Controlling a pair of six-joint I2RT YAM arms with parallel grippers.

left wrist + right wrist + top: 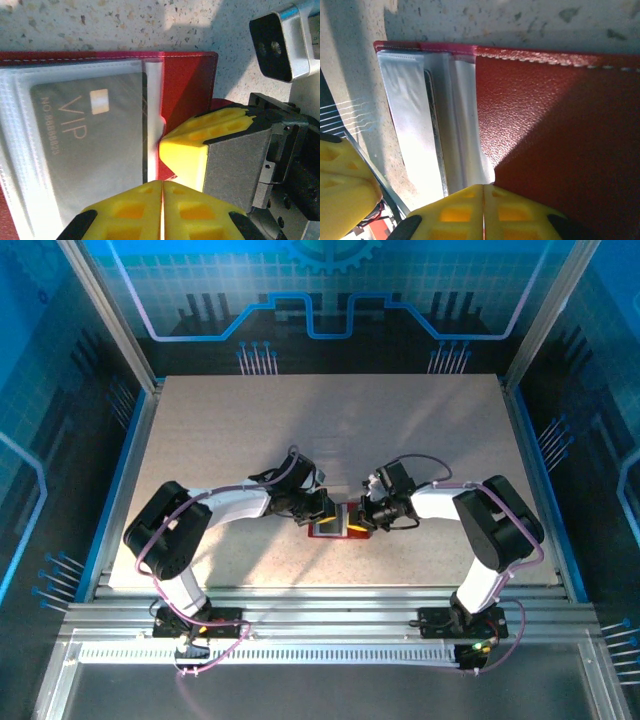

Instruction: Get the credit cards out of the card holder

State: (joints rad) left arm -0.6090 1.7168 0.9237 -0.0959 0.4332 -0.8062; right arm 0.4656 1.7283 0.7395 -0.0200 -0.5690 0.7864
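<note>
The red card holder [336,528] lies open on the table between both arms. In the left wrist view its cover [186,80] frames pale pockets holding a dark grey credit card [90,145] printed "VIP". My left gripper [163,182] is shut at the pocket's edge, where the pale strip runs into the seam between its tips. The right gripper's yellow fingers [185,155] rest on the red cover, tips at the pocket's notch. In the right wrist view my right gripper [483,186] is shut where the pale pocket lip meets the red cover [560,125]. A card edge [436,140] shows in the sleeve.
The speckled table [330,420] stretches beyond the holder toward the back wall. Blue rails [128,470] line both sides, and an aluminium frame [320,605] runs along the near edge by the arm bases.
</note>
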